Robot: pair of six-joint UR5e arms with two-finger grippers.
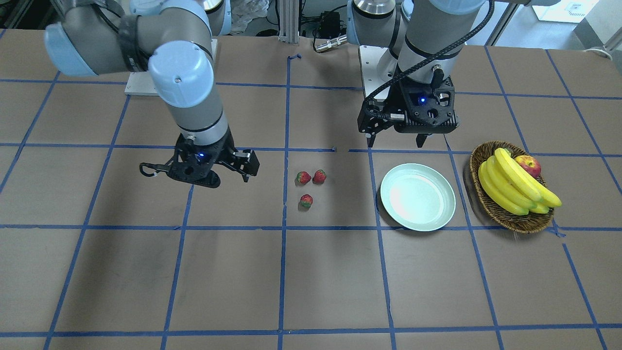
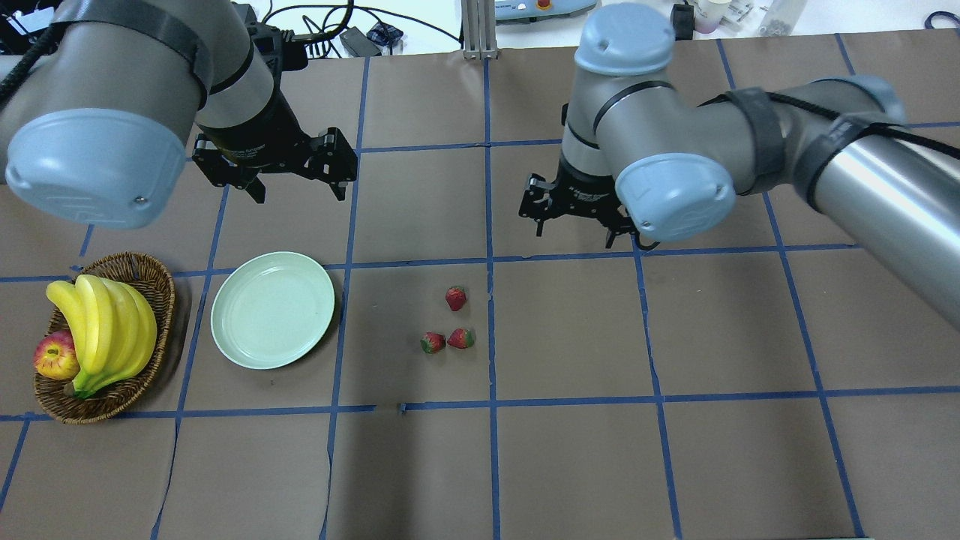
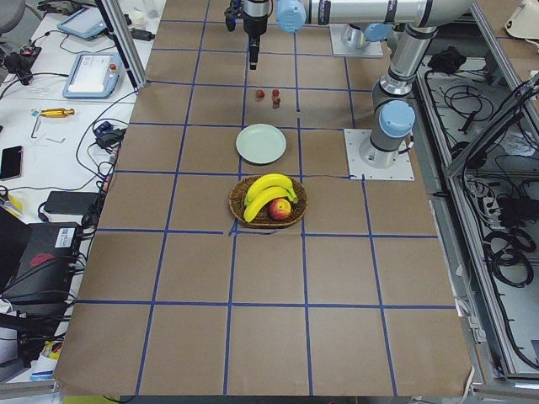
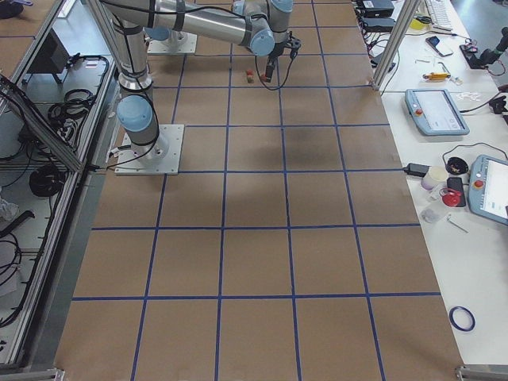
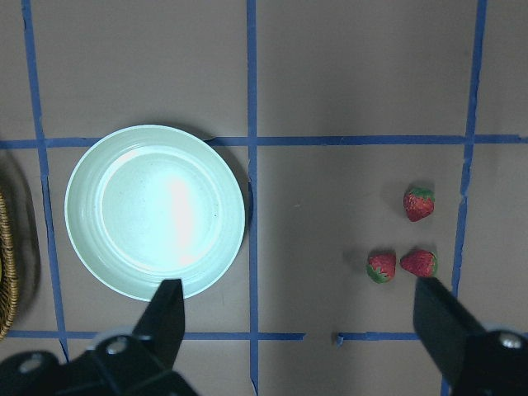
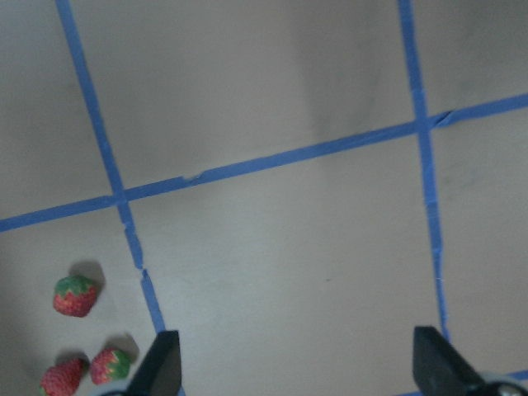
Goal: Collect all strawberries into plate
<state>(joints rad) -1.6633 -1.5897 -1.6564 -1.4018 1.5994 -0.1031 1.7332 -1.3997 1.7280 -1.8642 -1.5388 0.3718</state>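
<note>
Closest to the plate (image 2: 272, 309), raised off the table (image 2: 570, 450), my left gripper (image 2: 298, 193) hovers with jaws spread and empty; further out, all three strawberries (image 2: 456, 298) lie on the table, none inside the plate; furthest, my right gripper (image 2: 575, 234), jaws released too

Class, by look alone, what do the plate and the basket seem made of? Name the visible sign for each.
Plate: perhaps plastic or glazed ceramic, glossy, with a bright glare patch. Basket: woven wicker, matte brown, interlaced strands showing along its rim.
</note>
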